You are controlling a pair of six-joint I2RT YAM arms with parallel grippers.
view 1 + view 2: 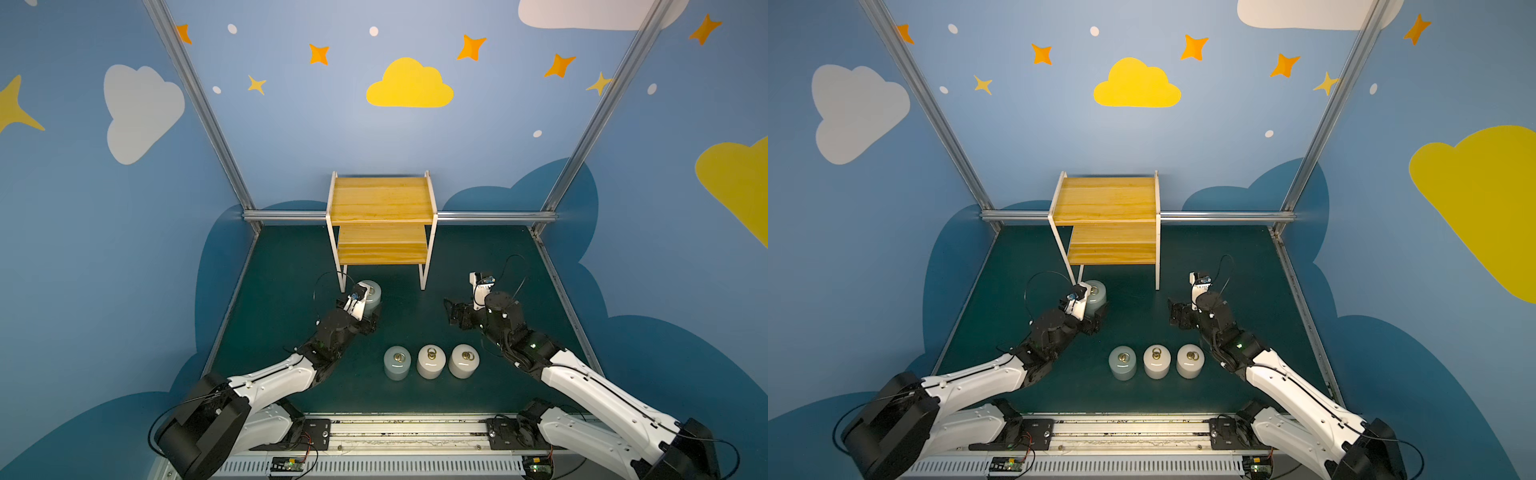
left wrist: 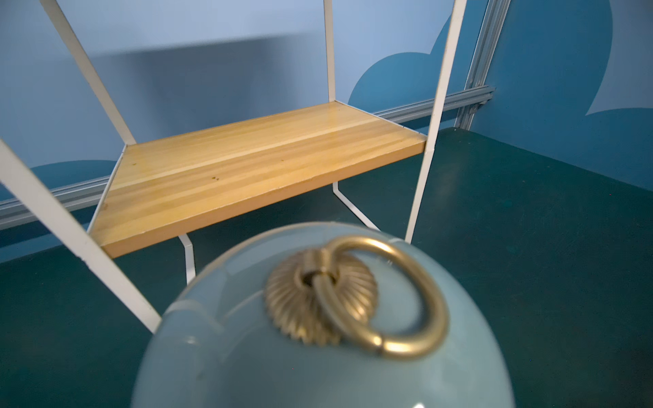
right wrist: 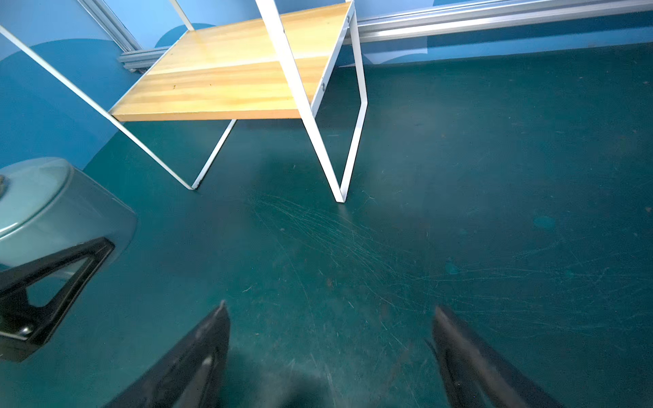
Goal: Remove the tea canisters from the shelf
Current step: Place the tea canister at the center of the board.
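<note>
The dark green table mat (image 1: 415, 316) is carrying every item. The shelf (image 1: 382, 199) is standing at its rear centre, against the back wall. The left arm (image 1: 270, 374) is reaching toward the shelf's front left leg, and the right arm (image 1: 582, 374) is reaching in short of the front right leg. Three tea canisters are standing upright in a close row on the mat, well clear of the shelf: the second grey-blue canister (image 1: 397, 363) on the left-arm side, then the two white canisters (image 1: 431, 361) (image 1: 463, 359). The grey-blue canister (image 1: 372, 293) is sitting just beside the front left leg, off the boards; whether its base is touching the mat cannot be determined. The left gripper (image 1: 368, 309) is clamping this canister by its body, with one black finger (image 3: 53, 282) pressing its side wall. The right gripper (image 3: 330, 306) is hanging over bare mat with its jaws spread wide and holding nothing. The brass ring handle (image 2: 410, 348) is lying flat on the gripped lid.
</note>
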